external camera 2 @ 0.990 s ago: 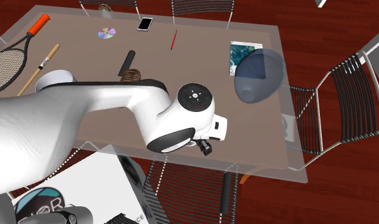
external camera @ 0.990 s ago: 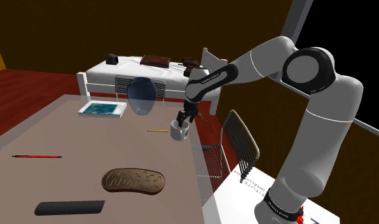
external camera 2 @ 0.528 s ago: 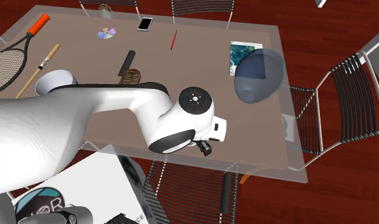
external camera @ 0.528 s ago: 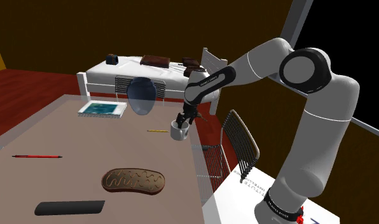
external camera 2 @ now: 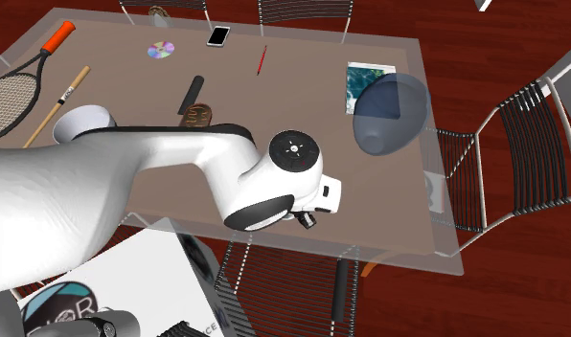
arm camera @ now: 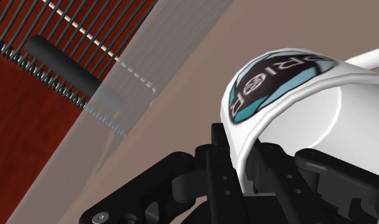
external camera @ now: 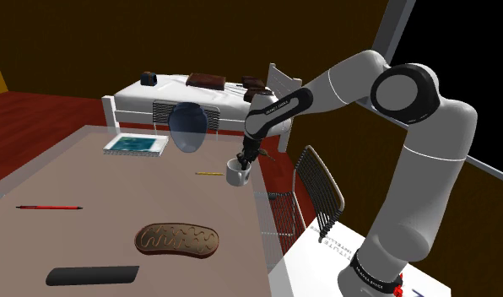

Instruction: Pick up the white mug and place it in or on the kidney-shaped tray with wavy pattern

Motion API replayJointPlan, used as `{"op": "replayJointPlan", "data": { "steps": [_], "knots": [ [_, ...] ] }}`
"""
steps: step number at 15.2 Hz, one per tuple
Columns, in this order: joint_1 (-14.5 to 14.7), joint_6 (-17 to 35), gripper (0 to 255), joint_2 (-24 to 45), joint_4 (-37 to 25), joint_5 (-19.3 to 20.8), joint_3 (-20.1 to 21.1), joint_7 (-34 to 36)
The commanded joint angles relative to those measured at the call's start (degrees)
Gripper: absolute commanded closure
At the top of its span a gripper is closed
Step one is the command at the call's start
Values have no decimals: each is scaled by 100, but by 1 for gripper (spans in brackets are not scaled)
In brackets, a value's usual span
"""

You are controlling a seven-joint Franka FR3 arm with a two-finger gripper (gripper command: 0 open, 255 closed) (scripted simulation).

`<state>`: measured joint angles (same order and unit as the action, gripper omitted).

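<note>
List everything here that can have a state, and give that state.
mug: upright, standing on the table
gripper: shut on the mug's wall
tray: empty, lying flat
vase: upright
book: closed, lying flat

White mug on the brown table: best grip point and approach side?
Pinch the rim wall from straight above, one finger inside, one outside. The white mug stands upright, mouth open upward, and its body is probably too wide to span. The black gripper grips that wall this way in the wrist view.
</note>
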<state>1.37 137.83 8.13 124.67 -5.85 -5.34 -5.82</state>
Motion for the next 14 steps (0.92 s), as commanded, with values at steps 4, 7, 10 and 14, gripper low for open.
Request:
{"op": "replayJointPlan", "data": {
  "steps": [4, 7, 10, 14],
  "knots": [
    [0, 1, 255, 1, 0, 0, 0, 0],
    [2, -141, 255, -94, -48, 27, -6, 24],
    [5, -356, 255, -226, -134, 63, -12, 58],
    [7, -645, 255, -388, -263, 106, -19, 99]
  ]
}}
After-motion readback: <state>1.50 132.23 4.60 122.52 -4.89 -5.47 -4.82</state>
